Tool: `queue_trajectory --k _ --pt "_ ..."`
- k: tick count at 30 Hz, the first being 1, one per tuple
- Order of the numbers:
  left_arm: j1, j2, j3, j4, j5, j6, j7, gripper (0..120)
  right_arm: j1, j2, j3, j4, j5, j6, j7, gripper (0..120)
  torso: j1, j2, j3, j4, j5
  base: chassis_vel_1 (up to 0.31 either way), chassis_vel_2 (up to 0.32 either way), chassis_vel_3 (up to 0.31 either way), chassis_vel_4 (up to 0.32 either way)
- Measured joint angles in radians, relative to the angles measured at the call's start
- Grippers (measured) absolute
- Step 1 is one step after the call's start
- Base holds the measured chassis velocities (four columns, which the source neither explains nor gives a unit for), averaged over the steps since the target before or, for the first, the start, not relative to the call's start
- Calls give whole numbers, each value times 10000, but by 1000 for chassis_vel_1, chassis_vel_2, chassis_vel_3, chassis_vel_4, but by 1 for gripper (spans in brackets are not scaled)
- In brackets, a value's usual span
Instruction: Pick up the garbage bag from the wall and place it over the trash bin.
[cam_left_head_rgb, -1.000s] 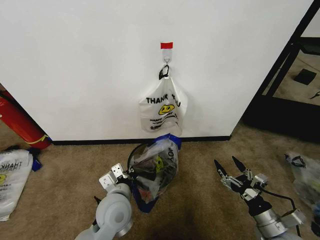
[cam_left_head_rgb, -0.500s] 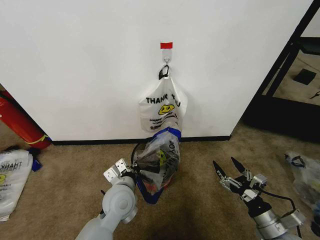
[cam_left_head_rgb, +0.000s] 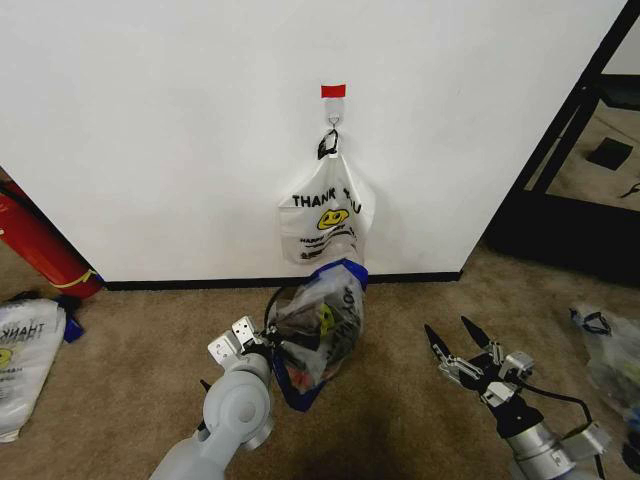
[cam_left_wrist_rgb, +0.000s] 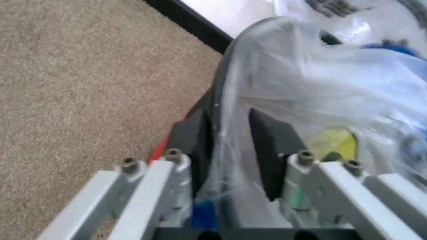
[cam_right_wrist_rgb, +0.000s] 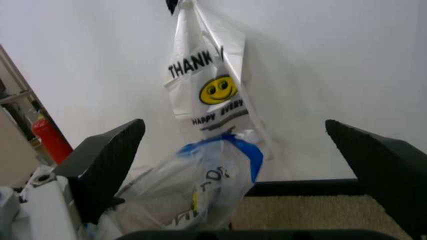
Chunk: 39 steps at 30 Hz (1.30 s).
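office-like room | carpet (cam_left_head_rgb: 120, 340) | white wall (cam_left_head_rgb: 150, 120) | fire extinguisher (cam_left_head_rgb: 35, 245)

trash bin (cam_left_head_rgb: 285, 345) mostly veiled by garbage bag (cam_left_head_rgb: 322, 325), lettering on that bag unreadable, fire extinguisher (cam_left_head_rgb: 35, 243) cut off at frame edge

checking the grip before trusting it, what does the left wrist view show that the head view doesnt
Left wrist view alone: the left hand has its dark pads parted around a fold of the translucent blue-panelled plastic garbage bag.

Head view alone: the small round black wire-mesh trash bin under the bag, the open right hand apart on the carpet, and an opaque white smiley bag hanging on the wall hook.

Both: bag, left hand, carpet.
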<state>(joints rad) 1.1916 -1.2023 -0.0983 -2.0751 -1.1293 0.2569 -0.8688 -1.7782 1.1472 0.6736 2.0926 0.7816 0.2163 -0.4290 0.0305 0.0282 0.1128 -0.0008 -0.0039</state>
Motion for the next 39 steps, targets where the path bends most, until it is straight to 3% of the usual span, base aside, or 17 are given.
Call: queue_trajectory --k 2,4,10,12,18,19,23,26,28,32,35,36,37,39 --pt "13 65 -14 -116 -104 166 80 40 -15 8 -5 4 -12 10 -4 100 0 0 0 0 0 0 0 0 0" --pt "18 85 -18 -151 -141 218 99 41 -18 10 -5 5 -12 13 -5 100 0 0 0 -1 0 0 0 0 0" --pt "198 511 -205 -738 -232 674 461 70 -53 28 -58 81 -19 51 40 100 0 0 0 -1 -1 0 0 0 0" --pt "220 555 -234 -787 -197 688 496 71 -52 27 -73 103 -17 48 79 100 0 0 0 -2 -1 0 0 0 0" --pt "927 1345 -846 -2074 1163 778 1398 95 202 36 -575 892 -631 -295 2103 100 0 0 0 -2 -2 0 0 0 0" --pt "927 1345 -846 -2074 1163 778 1398 95 202 36 -575 892 -631 -295 2103 100 0 0 0 -2 -2 0 0 0 0" --pt "1588 1731 -1044 -3097 2051 809 2072 100 858 -51 -981 1700 -1619 -1095 4593 100 0 0 0 7 0 0 0 0 0" --pt "1666 2012 -1018 -3360 2427 794 2402 100 937 -158 -1105 2274 -1746 -1762 5543 100 0 0 0 0 -4 0 0 0 0" --pt "1596 2370 -953 -3428 2679 759 2709 100 1013 -272 -1289 2870 -1557 -2901 6640 100 0 0 0 -2 -1 0 0 0 0" --pt "1464 2794 -780 -3357 2950 628 3078 100 1598 -556 -1605 3356 -783 -4556 7595 100 0 0 1 -4 -3 0 0 0 0" --pt "1504 2829 -777 -3357 3030 599 3139 100 1871 -682 -1766 3358 -480 -4820 7834 100 0 0 0 -6 -1 0 0 0 0" --pt "1549 2860 -771 -3365 3119 558 3218 100 2202 -831 -1995 3328 -177 -5095 8090 100 0 0 0 1 -2 0 0 0 0" --pt "1570 3033 -761 -3425 3240 455 3416 100 3538 -1500 -3311 2398 401 -5586 8598 100 0 0 1 1 -2 0 0 0 0" --pt "1505 3081 -766 -3426 3246 429 3460 100 4396 -1671 -4048 1707 944 -5839 8855 100 0 0 2 -3 -2 0 0 0 0"
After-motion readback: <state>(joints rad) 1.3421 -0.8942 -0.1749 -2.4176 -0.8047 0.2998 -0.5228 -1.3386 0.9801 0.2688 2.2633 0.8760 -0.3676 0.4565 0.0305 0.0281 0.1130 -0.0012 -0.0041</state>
